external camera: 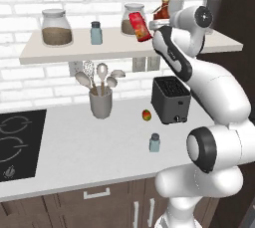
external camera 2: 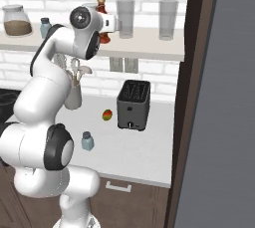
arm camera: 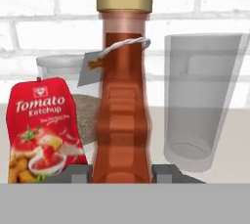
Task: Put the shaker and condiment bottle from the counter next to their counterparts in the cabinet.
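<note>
Against white brick, the pincer (arm camera: 122, 173) clasps the lobed, tan-capped condiment bottle (arm camera: 122, 120).

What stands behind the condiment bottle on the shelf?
Behind the condiment bottle, the hand view shows a white brick wall, a brown-filled glass jar and a clear tumbler. The bottle and the ketchup pouch hide most of the jar.
</note>
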